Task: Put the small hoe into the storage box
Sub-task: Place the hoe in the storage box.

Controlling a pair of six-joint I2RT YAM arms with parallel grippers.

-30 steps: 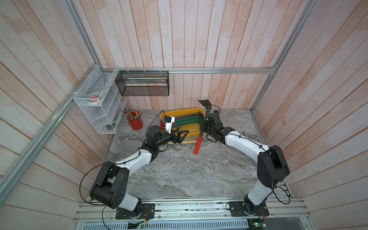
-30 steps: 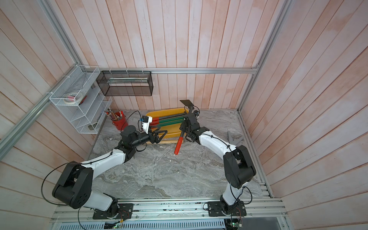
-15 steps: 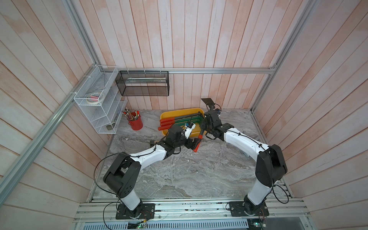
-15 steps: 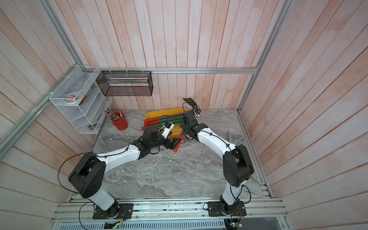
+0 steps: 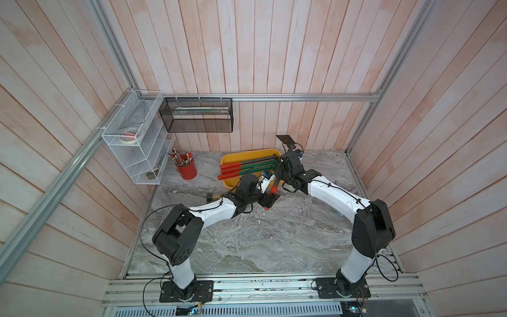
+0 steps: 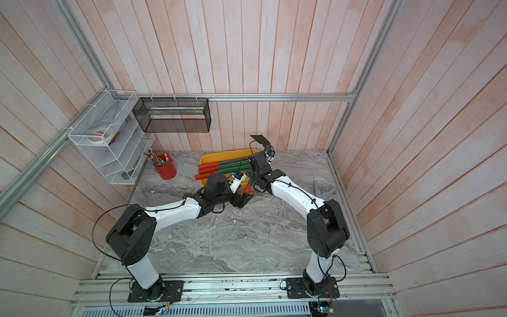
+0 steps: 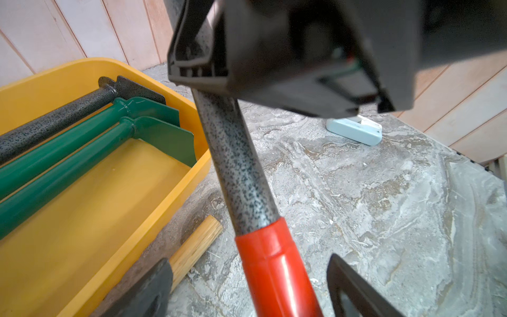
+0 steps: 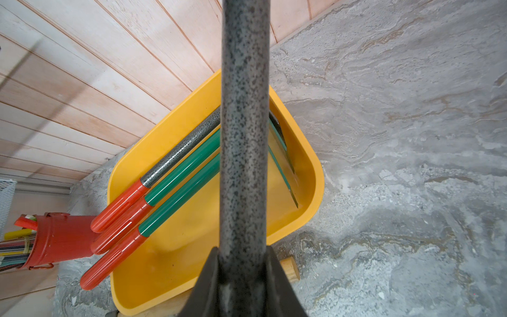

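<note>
Standing steeply over the grey marbled table (image 5: 260, 233), the small hoe (image 5: 285, 139) is held outside the storage box (image 5: 248, 153), just beside the box's front right corner. Its flat black blade is raised toward the back wall and its red grip is pointed down at the tabletop. Whether the tip of the grip touches the table cannot be told. The speckled grey shaft is pinched by the right gripper (image 8: 242, 274), whose jaws are pressed against it on either side, as is seen in the right wrist view. Lower down, the red grip is straddled by the left gripper (image 7: 248, 284): its fingers (image 7: 354, 291) are spread, one close beside the grip and the other well apart from it, with a gap showing.

Inside the yellow box three other hoes (image 5: 247, 168) are laid side by side — one speckled grey, two green — with their blades leaned against the right end wall and their red grips stuck out over the left rim. A wooden handle (image 7: 196, 244) is laid on the table along the front wall of the box. A red bucket (image 5: 187, 171) filled with pencils is stood to the left of the box, beside a white wire rack (image 5: 137, 156) in which a roll of tape (image 5: 129, 135) is kept; a black mesh basket (image 5: 196, 118) is hung on the back wall. A small blue mark on the white camera housing (image 5: 266, 177) at the left wrist is too small to be read.
</note>
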